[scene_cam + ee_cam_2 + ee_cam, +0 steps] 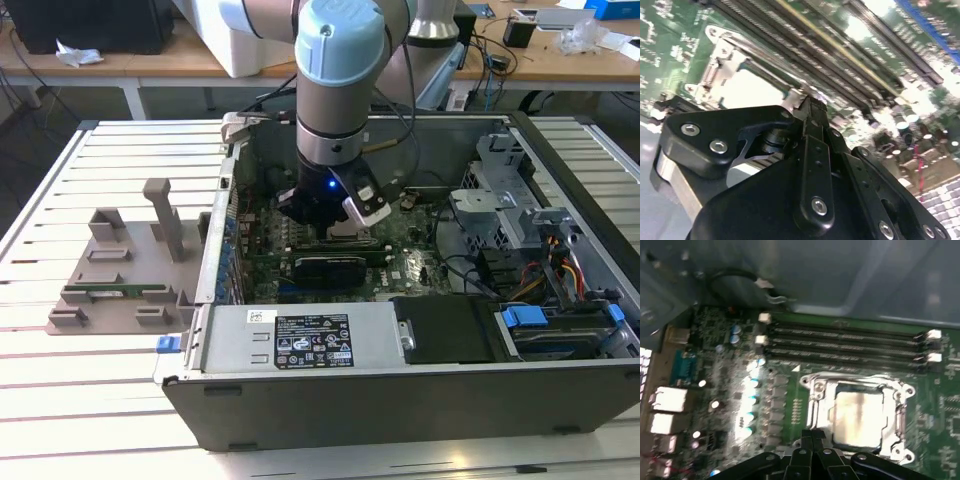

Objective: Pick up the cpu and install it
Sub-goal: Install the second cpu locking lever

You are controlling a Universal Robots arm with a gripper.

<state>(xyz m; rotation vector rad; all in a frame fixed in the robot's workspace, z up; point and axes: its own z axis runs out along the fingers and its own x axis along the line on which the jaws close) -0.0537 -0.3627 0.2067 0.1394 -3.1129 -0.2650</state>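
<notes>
Cpu [857, 417]: lying flat inside the socket frame [815, 385], silvery top plate up, ringed by bright metal on all sides in both wrist views. Not gripped by anything.

Fingers [812, 115]: drawn together, nothing visible between the tips, poised just beside the near edge of the frame and apparently short of touching it.

Likely trouble, nearest first:
- Closed tips so near the frame: any drift downward or sideways could scrape the plate, or nudge the chip askew over the contacts beneath.
- Cannot tell whether the chip sits flush or whether the frame is latched. Pressing on a crooked chip would probably bend the contacts.
- Memory slots [845, 342] just beyond the socket: little room for sideways travel without knocking their clips.

Farther out, in the exterior view: arm [340, 90] reaching straight down into the open case [400, 390], with the case walls close around the wrist and a snag possible on a careless move. Grey fixture [120, 270] at nine o'clock from the case, well apart on the slatted desk [100, 420], no hazard.
</notes>
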